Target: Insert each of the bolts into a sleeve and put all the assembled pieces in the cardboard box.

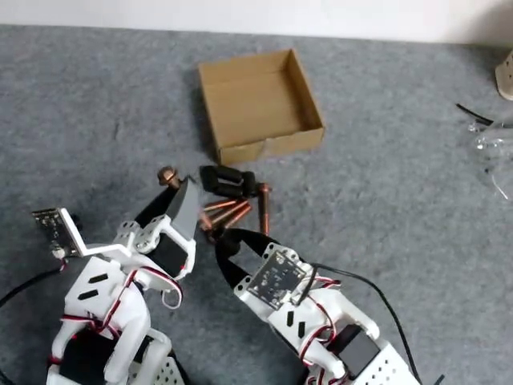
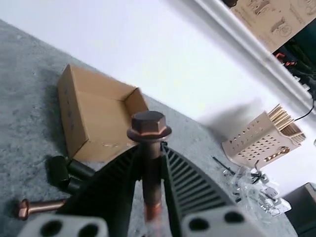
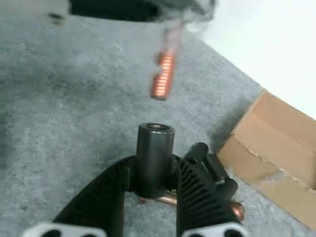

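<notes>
The left gripper (image 2: 149,153) is closed on a copper bolt (image 2: 148,127), clamped by the shank between both fingers. The hex head sticks out past the fingertips and the threaded end points down below the fingers. In the high view this gripper is placed just in front of the cardboard box (image 1: 260,104), near its front wall but apart from it.

The right gripper (image 3: 154,170) is closed on a black sleeve (image 3: 155,148), which is held upright with its open bore facing away from the wrist. The held sleeve is close beside the left arm's bolt but not touching it. The bolt's threaded tip is seen in the right wrist view beyond the sleeve mouth, with a clear gap between them, so the bolt is not inserted.

Loose bolts (image 1: 228,212) are lying on the grey carpet (image 1: 401,200) between the two grippers, and one more is lying just to their right. Loose sleeves (image 1: 227,181) are lying just behind those bolts, between them and the box's front wall. The exact count of the bolts and sleeves cannot be told. No part is seen inside the box.

A perforated holder (image 2: 261,138) is standing well apart from the box, by the white wall.
</notes>
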### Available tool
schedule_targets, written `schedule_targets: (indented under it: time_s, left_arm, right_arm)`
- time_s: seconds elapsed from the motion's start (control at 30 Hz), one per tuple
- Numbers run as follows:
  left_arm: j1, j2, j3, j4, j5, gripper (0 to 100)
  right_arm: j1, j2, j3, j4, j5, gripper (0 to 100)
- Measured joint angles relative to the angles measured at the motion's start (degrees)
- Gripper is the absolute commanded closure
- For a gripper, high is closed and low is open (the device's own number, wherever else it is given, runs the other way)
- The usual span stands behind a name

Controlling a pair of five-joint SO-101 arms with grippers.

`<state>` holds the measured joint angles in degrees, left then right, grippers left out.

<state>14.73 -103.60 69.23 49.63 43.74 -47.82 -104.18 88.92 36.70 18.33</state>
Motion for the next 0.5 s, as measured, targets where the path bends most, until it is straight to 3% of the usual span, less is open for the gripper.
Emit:
schedule_targets:
  time_s: [0.23,0.37,0.5]
  left_arm:
    - [0.3,0.0,0.0,2.0,0.0,100]
    - [5.4,-0.2,0.6,2.4,-0.3,100]
    - [5.5,0.0,4.0,-0.9,-0.4,100]
  right_arm:
    - [1.1,0.0,0.0,0.0,0.0,99.4]
    - [1.1,0.0,0.0,0.0,0.0,99.4]
    - [1.1,0.0,0.1,0.0,0.0,99.4]
